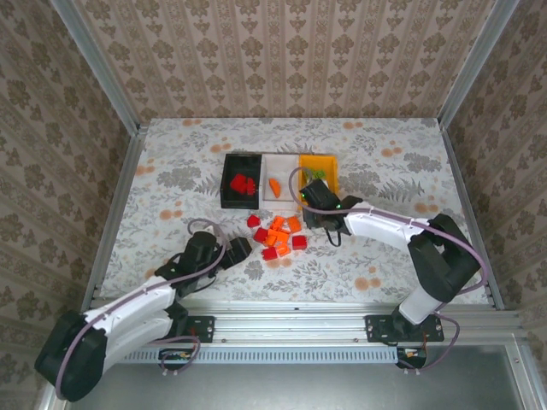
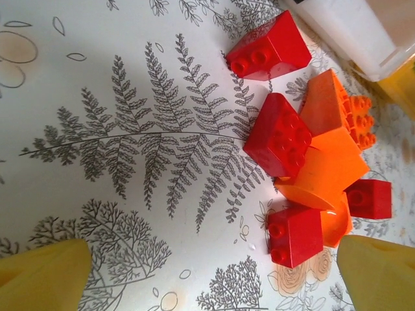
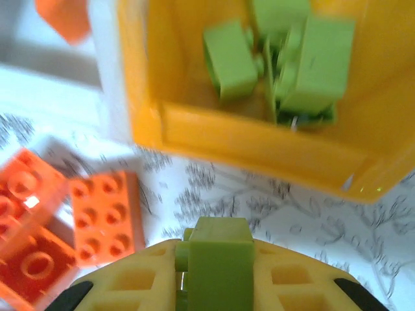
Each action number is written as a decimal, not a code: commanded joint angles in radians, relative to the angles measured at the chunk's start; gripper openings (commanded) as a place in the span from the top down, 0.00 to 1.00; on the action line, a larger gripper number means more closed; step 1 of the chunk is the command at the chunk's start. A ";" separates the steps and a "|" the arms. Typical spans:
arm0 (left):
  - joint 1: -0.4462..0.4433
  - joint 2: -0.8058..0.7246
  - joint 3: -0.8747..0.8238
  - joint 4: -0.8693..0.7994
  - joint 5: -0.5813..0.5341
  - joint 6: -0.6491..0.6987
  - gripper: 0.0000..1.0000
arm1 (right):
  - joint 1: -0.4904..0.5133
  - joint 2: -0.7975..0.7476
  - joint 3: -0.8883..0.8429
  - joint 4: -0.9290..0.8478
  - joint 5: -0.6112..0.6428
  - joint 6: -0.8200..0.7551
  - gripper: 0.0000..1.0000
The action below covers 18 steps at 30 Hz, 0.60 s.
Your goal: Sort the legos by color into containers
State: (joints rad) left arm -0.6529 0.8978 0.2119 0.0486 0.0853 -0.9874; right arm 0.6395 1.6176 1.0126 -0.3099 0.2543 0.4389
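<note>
On the near side of the orange-yellow plastic bin (image 3: 259, 148), the right gripper (image 3: 214, 280) clamps a small light-green plastic brick (image 3: 220, 249). The left gripper (image 2: 214, 275) gapes wide beside loose red and orange bricks (image 2: 305, 162).

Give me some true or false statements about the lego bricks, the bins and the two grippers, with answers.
1. The right gripper is shut on a light green brick. True.
2. Green bricks lie in the orange-yellow bin. True.
3. The black bin is empty. False: red bricks lie in it.
4. The left gripper is open, with nothing between its fingers. True.
5. The white bin holds a red brick. False: an orange brick lies in it.
</note>
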 commanded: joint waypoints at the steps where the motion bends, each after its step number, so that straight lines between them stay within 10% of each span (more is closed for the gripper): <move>1: -0.030 0.090 0.067 0.019 0.014 0.037 0.00 | -0.071 0.062 0.120 -0.013 0.062 -0.048 0.76; 11: -0.054 0.128 0.108 -0.024 -0.031 0.032 0.00 | -0.193 0.310 0.434 -0.118 0.027 -0.095 0.69; 18: -0.046 0.073 0.128 -0.111 -0.048 0.056 0.00 | -0.163 0.163 0.363 -0.100 0.043 -0.098 0.49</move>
State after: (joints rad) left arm -0.6998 0.9852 0.3176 -0.0051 0.0551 -0.9638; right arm 0.4534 1.9011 1.4067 -0.3862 0.2810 0.3473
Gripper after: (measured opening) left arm 0.997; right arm 0.488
